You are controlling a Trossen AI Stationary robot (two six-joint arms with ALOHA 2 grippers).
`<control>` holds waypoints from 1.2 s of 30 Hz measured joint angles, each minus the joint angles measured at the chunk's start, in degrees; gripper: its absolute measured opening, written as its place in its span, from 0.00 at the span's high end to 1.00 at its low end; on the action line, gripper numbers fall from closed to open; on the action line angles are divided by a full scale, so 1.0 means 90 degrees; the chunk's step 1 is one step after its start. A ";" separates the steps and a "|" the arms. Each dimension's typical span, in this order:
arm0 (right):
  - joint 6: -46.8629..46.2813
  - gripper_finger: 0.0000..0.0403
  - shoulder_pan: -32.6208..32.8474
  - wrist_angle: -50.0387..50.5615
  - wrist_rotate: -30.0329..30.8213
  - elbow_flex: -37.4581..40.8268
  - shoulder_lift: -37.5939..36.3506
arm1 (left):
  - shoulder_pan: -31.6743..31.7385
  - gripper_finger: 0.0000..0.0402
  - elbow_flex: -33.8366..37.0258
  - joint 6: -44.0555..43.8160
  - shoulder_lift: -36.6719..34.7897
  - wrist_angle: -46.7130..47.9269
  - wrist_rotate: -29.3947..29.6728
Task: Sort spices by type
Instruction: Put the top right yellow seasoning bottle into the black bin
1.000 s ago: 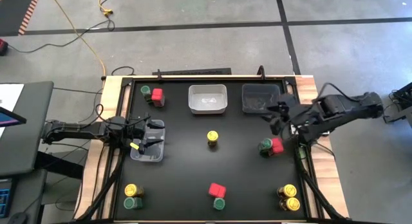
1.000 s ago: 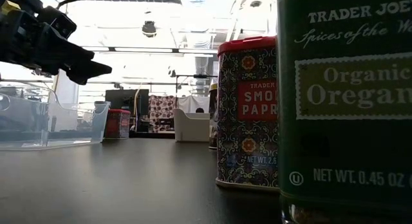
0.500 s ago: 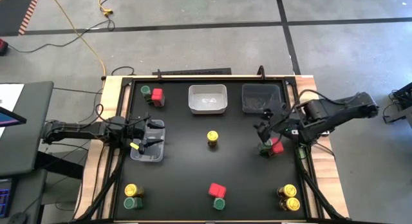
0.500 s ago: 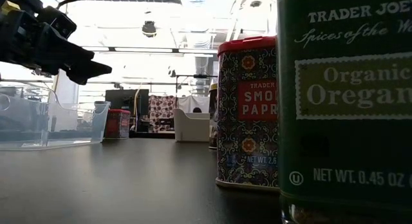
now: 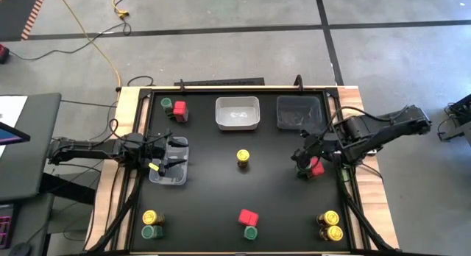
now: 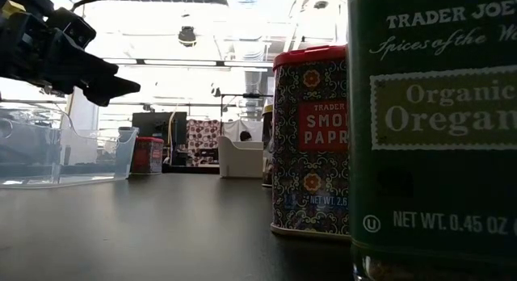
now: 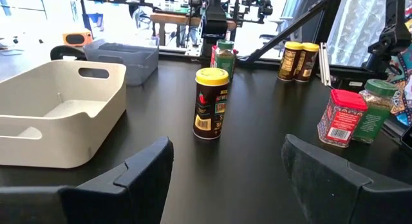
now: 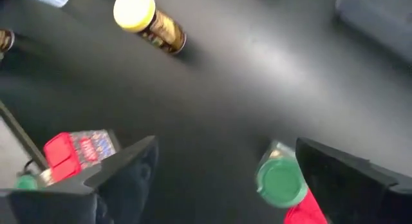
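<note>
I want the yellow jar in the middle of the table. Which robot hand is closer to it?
The right gripper, just barely. It hovers right of the yellow-lidded jar, by a green-and-red pair. The left gripper waits over a clear tray on the other side.

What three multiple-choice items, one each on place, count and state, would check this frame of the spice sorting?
1. Where is the lone round yellow-lidded jar?
A. mid-table
B. inside the white plastic tray
C. back left corner

2. How many red square-topped boxes are on the black table?
A. one
B. three
C. five

3. How do the right gripper's fingers stand?
A. shut on a jar
B. open, holding nothing
C. out of view

Answers:
1 A: it stands alone mid-table, in front of the white plastic tray.
2 B: back left, front centre, right.
3 B: the right gripper is spread above the round green-lidded jar.
</note>
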State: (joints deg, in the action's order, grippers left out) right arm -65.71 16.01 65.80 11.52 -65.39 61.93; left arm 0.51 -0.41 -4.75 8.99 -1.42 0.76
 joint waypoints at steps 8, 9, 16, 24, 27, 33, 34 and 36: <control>-0.2046 0.02 0.0683 0.1191 -0.1108 0.0000 0.0024 | 0.0000 0.31 -0.0001 0.0000 0.0000 0.0001 -0.0001; -0.2318 0.03 0.0853 0.1293 -0.1285 0.0000 0.0030 | 0.0000 0.31 0.0001 -0.0002 -0.0001 0.0001 -0.0001; -0.4153 0.03 0.2618 0.1353 -0.1462 0.0000 0.0241 | 0.0000 0.31 0.0001 -0.0001 -0.0002 -0.0001 0.0001; -0.5630 0.03 0.4312 0.1447 -0.1461 0.0000 0.1004 | 0.0000 0.31 -0.0001 -0.0001 -0.0001 0.0001 -0.0001; -0.5777 0.03 0.4655 0.1330 -0.1461 0.0000 0.1316 | 0.0000 0.31 -0.0001 0.0000 0.0000 0.0001 -0.0001; -0.5867 0.03 0.4987 0.0804 -0.1448 0.0000 0.1817 | 0.0000 0.31 -0.0001 0.0000 -0.0001 0.0001 -0.0001; -0.5873 0.03 0.5025 0.0733 -0.1426 0.0000 0.1892 | 0.0000 0.31 -0.0001 0.0000 0.0000 0.0001 -0.0001; -0.5870 0.03 0.5076 0.0578 -0.1361 0.0000 0.2012 | 0.0000 0.31 0.0001 0.0000 -0.0002 0.0001 -0.0001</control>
State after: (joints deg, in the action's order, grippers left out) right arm -118.54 61.70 71.00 -0.73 -65.39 80.04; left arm 0.51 -0.41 -4.75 8.97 -1.41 0.75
